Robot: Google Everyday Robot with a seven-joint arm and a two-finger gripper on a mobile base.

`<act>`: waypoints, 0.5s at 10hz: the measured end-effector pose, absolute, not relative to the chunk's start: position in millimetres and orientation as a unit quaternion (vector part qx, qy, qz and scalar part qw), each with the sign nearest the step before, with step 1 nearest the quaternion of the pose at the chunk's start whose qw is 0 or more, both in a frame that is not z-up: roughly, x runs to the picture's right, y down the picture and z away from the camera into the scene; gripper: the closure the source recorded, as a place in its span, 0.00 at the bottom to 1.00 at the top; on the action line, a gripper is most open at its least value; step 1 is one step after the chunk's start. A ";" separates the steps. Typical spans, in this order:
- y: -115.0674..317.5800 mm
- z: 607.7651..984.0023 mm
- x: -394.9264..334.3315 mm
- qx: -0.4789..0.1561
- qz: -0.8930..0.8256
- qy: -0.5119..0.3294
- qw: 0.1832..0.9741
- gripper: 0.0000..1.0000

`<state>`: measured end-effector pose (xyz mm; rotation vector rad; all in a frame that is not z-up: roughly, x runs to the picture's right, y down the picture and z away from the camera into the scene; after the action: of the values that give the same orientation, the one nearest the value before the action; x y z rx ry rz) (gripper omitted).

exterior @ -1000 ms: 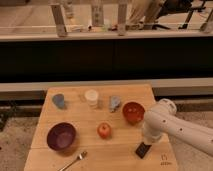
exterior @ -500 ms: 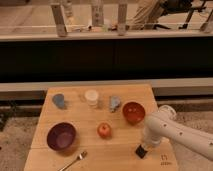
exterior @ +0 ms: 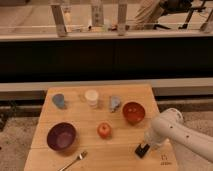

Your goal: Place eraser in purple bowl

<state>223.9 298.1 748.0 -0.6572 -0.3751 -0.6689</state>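
Note:
The purple bowl (exterior: 62, 136) sits at the front left of the wooden table (exterior: 125, 142), empty as far as I can see. My white arm reaches in from the right, and its gripper (exterior: 143, 148) is low over the table's front right, far right of the purple bowl. A small black block, seemingly the eraser (exterior: 141, 151), lies on the table right at the gripper's tip. I cannot tell whether the gripper holds it.
A red apple (exterior: 104, 130) lies between the purple bowl and the gripper. A red bowl (exterior: 133, 112), a crumpled grey-blue thing (exterior: 115, 103), a white cup (exterior: 91, 97) and a blue cup (exterior: 59, 101) stand further back. A fork (exterior: 75, 160) lies at the front edge.
The arm's bulky upper part has shifted a little right and down. The gripper's tip and the black block have stayed in the same spot.

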 end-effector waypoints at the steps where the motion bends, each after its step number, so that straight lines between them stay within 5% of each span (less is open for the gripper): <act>1: 295.6 748.2 222.5 -0.314 -0.324 -0.179 0.875 0.20; 5: 286.5 746.8 221.7 -0.309 -0.328 -0.175 0.875 0.20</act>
<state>221.7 286.5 746.8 -0.6444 -0.3660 -0.6844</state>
